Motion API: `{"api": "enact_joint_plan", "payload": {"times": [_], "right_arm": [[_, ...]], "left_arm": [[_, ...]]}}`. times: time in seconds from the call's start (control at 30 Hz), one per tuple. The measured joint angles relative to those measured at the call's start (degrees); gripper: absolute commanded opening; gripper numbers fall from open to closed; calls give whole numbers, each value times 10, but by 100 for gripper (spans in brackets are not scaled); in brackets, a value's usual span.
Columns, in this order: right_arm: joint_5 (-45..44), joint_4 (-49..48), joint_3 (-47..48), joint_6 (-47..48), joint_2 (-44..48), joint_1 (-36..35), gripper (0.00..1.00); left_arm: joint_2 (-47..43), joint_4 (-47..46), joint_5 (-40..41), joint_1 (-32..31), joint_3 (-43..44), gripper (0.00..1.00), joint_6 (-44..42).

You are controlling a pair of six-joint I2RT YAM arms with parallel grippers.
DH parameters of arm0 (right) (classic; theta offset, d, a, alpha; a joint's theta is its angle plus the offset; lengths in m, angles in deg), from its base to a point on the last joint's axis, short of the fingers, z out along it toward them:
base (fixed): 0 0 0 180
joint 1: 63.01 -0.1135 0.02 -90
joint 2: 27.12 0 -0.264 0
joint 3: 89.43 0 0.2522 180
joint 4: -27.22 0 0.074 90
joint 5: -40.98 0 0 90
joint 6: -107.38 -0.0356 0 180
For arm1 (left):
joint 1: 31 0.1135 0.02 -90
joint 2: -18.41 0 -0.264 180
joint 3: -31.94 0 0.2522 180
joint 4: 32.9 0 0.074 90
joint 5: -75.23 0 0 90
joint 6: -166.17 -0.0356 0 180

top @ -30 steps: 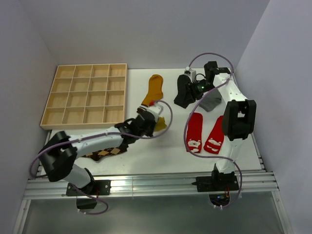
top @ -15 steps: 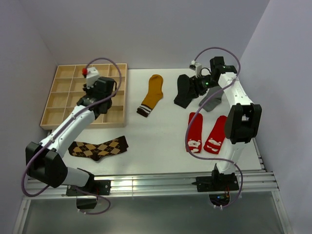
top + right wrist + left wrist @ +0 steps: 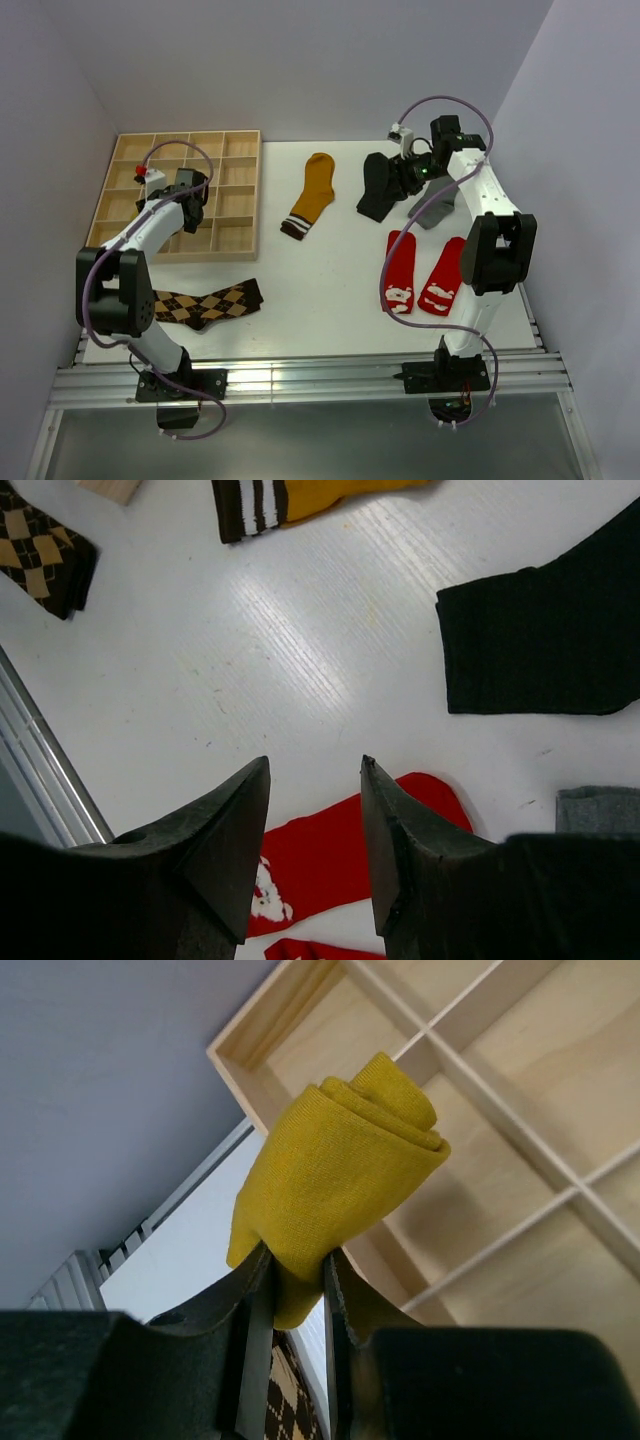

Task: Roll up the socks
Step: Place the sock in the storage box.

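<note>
My left fingers (image 3: pixel 252 1335) pinch the rolled mustard sock (image 3: pixel 335 1170) above the wooden tray (image 3: pixel 500 1110), held clear for dropping into a compartment. My right fingers (image 3: pixel 225 840) hang spread over the desk (image 3: pixel 250 650) near the flat black sock (image 3: pixel 540 640), probably next.

Left arm (image 3: pixel 140 228) reaching forward on far left, elbow folding near base. Left gripper (image 3: pixel 295 1265) pinching rolled sock (image 3: pixel 340 1160), fingers (image 3: pixel 255 1300) pressing close together. Right arm (image 3: pixel 482 195) stretching forward, wrist turning left. Right gripper (image 3: pixel 315 770) pointing down, fingers (image 3: pixel 230 820) standing parted.
</note>
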Motion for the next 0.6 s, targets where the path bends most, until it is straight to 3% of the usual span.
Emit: {"api": "enact_joint_plan", "payload": {"times": [0.33, 0.6], "right_arm": [[-6, -7, -41, 15, 0, 0, 48], [-11, -12, -63, 26, 6, 0, 48]], "left_arm": [[102, -23, -59, 35, 4, 0, -14], [124, -46, -177, 62, 23, 0, -34]]}}
